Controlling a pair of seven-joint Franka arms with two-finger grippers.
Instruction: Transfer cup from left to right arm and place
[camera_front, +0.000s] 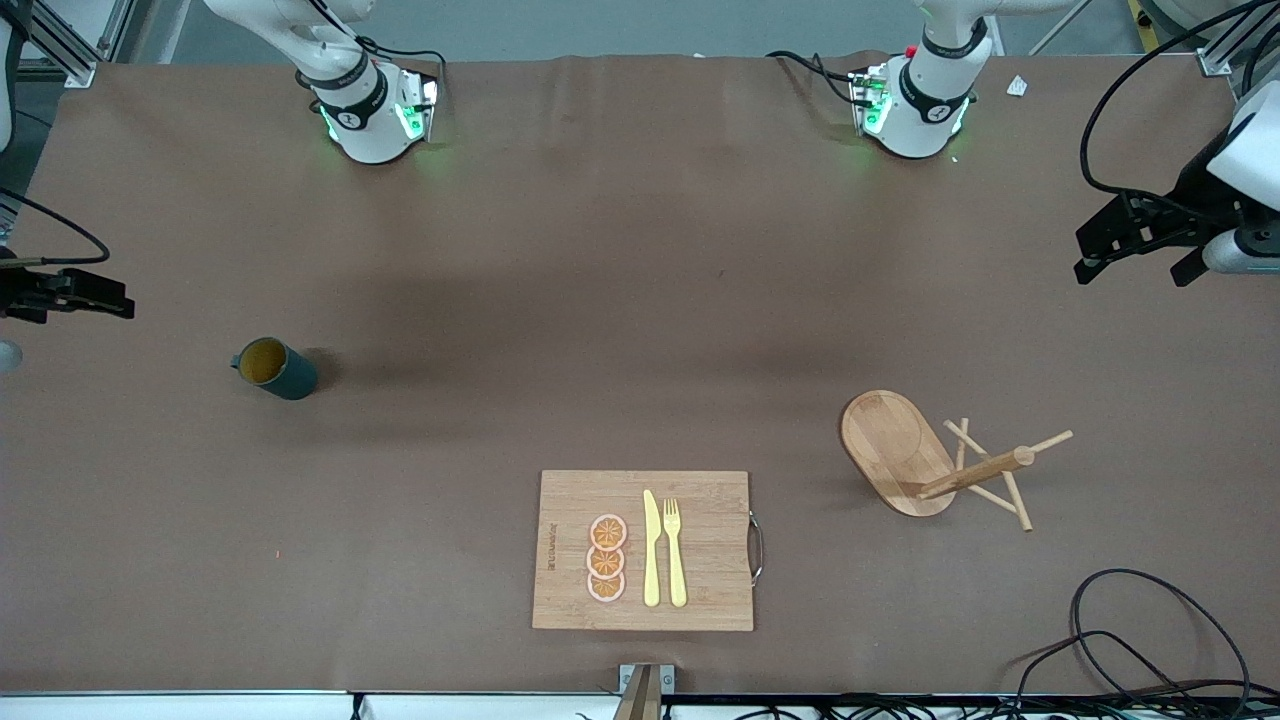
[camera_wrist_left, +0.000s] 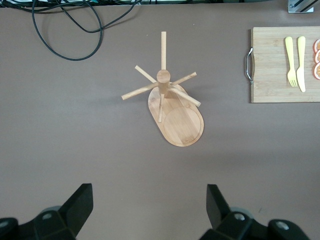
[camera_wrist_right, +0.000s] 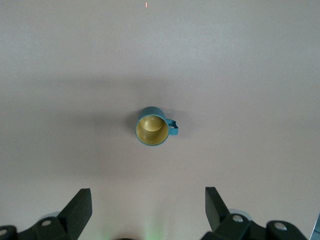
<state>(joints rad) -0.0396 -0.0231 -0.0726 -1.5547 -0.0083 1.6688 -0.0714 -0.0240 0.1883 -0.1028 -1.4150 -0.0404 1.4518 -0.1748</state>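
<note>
The cup (camera_front: 275, 368), dark teal with a mustard-yellow inside, stands upright on the brown table toward the right arm's end. From above, in the right wrist view, the cup (camera_wrist_right: 153, 126) shows its small handle and open mouth. My right gripper (camera_front: 100, 297) hangs open over the table edge at that end, apart from the cup, with nothing between its fingers (camera_wrist_right: 148, 200). My left gripper (camera_front: 1132, 270) hangs open and empty over the left arm's end of the table (camera_wrist_left: 149, 200).
A wooden peg rack (camera_front: 930, 460) on an oval base stands toward the left arm's end, also in the left wrist view (camera_wrist_left: 175, 107). A cutting board (camera_front: 710, 600) with a yellow knife, a fork and orange slices lies near the front edge. Black cables (camera_front: 1130, 640) trail at the near corner.
</note>
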